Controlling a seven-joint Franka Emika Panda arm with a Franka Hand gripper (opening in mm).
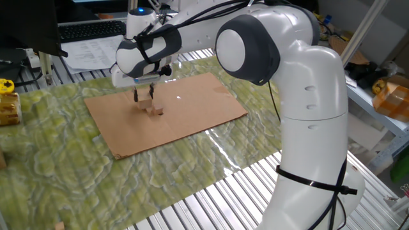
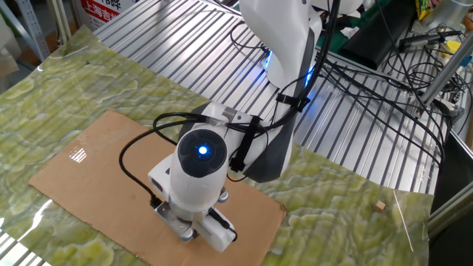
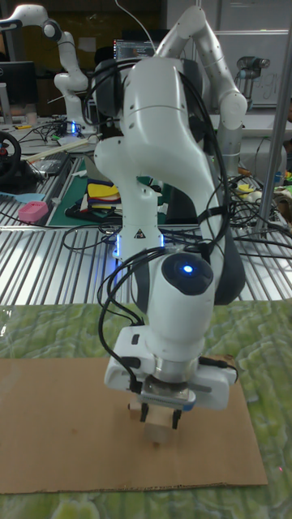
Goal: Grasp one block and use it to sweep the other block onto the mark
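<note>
The pale wooden cube point(image 1: 151, 110) is over the brown cardboard point(image 1: 192, 108), left of its middle. My gripper point(image 1: 144, 98) holds the cube between its fingers. In the tall fixed view the cube point(image 3: 158, 427) shows directly below the gripper point(image 3: 161, 415). A small brown piece point(image 1: 158, 113) that looks like the other block lies against the cube's right side. I cannot make out the mark in any view. In the other fixed view the wrist point(image 2: 196, 174) hides both blocks.
A white speck point(image 1: 179, 98) lies on the cardboard right of the gripper. Green patterned cloth point(image 1: 57, 160) surrounds the cardboard over a metal slatted table. A yellow object point(image 1: 7, 102) stands at the far left, and a small wooden piece point(image 2: 379, 206) lies on the cloth.
</note>
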